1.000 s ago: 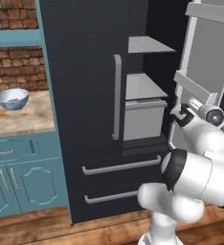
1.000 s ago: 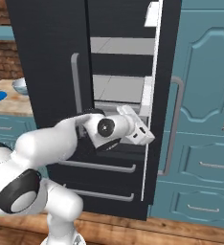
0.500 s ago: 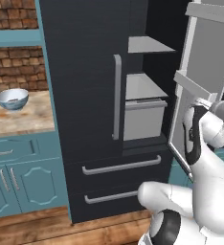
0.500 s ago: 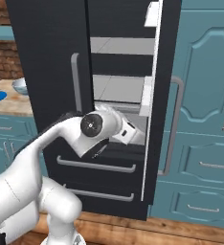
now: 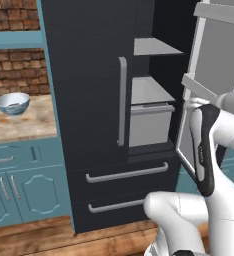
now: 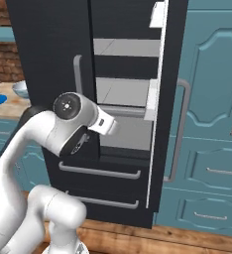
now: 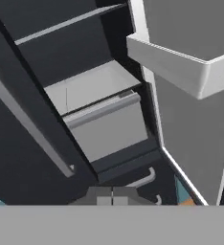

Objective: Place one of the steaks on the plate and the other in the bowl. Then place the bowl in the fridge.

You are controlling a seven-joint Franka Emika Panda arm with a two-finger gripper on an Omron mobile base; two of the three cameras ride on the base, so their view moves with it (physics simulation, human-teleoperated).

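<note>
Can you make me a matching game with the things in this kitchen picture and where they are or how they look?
Things:
1. small deep white bowl with blue pattern
2. tall black fridge
3. grey fridge drawer
4. tool

States:
A. right door swung open
B. pushed in under a grey shelf
C. on the stone counter
D. shut, holding nothing

Pairs: 1-C, 2-A, 3-B, 4-D
</note>
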